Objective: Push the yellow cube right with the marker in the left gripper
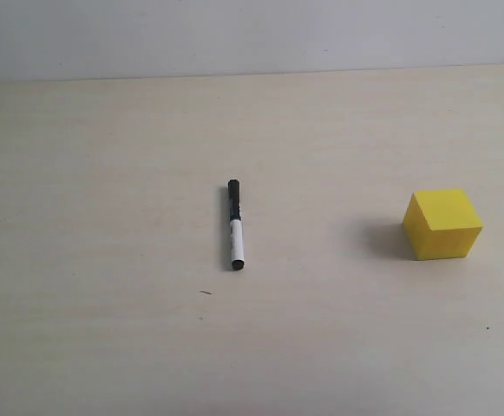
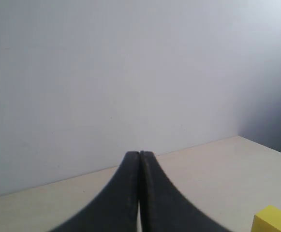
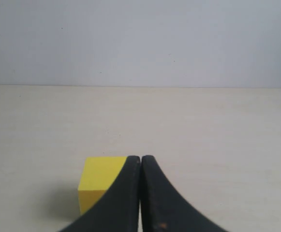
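Note:
The marker lies loose on the pale wooden table near the middle of the exterior view, black cap pointing away, held by nothing. The yellow cube stands to its right, well apart from it. Neither arm shows in the exterior view. My left gripper is shut with nothing between its fingers; a corner of the yellow cube peeks in at that view's edge. My right gripper is shut and empty too, with the yellow cube just beyond it, partly hidden behind one finger.
The light wooden table runs back to a plain white wall. A tiny dark speck lies on the table in front of the marker.

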Motion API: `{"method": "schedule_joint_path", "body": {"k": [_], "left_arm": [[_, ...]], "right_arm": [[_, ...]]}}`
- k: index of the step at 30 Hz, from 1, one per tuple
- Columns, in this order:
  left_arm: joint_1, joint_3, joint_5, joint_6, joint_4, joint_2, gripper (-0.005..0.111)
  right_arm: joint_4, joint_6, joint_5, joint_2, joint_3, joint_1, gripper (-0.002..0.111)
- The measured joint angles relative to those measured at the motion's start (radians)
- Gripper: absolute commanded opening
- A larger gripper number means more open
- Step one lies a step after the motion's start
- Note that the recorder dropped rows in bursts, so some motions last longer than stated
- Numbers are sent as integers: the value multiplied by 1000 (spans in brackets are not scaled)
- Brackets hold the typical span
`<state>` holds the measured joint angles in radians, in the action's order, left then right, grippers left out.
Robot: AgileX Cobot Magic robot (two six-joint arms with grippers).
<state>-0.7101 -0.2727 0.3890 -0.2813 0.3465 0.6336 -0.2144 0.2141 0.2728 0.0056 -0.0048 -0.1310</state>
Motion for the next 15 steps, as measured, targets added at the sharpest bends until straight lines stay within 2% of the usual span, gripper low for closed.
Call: {"method": "schedule_joint_path", "body": {"k": [10,15], "left_arm": [[0,0,0,-3,-2,0,0],[0,0,0,-180,-18,0,0]], "right_arm": [[0,0,0,0,0,0,0],[0,0,0,0,0,0,0]]}}
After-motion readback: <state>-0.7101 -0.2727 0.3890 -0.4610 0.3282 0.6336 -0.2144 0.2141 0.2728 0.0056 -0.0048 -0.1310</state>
